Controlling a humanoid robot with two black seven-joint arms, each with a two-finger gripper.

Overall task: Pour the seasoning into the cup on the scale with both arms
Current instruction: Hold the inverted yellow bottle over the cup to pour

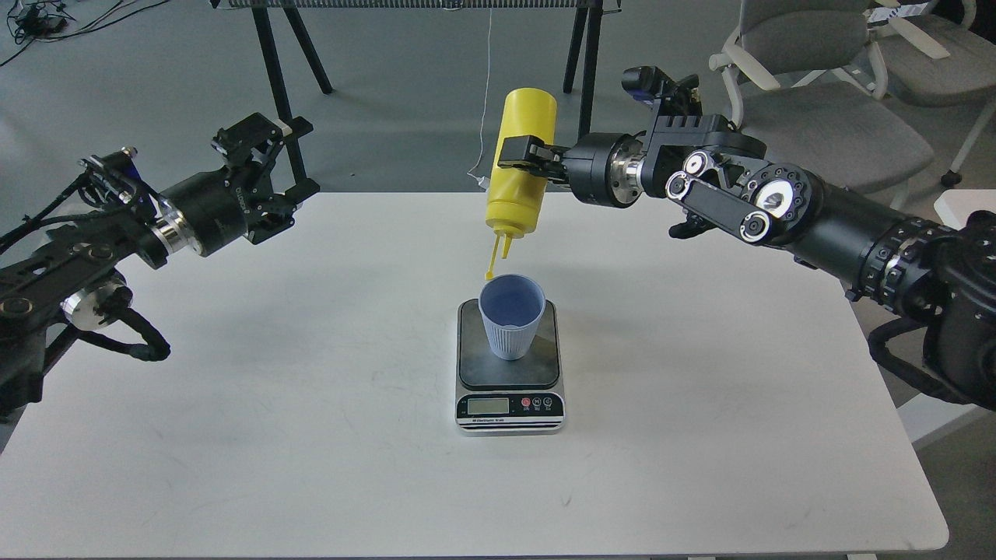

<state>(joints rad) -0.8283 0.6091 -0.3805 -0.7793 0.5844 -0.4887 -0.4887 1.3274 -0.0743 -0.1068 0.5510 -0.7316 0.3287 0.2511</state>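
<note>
The yellow seasoning bottle (pixel 520 163) hangs upside down over the table, nozzle pointing down just above the far rim of the cup. Its cap strap dangles beside the nozzle. My right gripper (pixel 520 153) is shut on the bottle's middle, reaching in from the right. The light-blue ribbed cup (pixel 511 315) stands upright on the dark plate of the scale (pixel 510 389) at the table's centre. My left gripper (pixel 268 167) is open and empty, held above the table's far left, well apart from the cup.
The white table (pixel 311 435) bears only the scale and cup. Black stand legs (pixel 276 78) rise behind the far edge. Grey office chairs (pixel 825 70) stand at the back right. A white surface corner (pixel 965 206) lies at the right edge.
</note>
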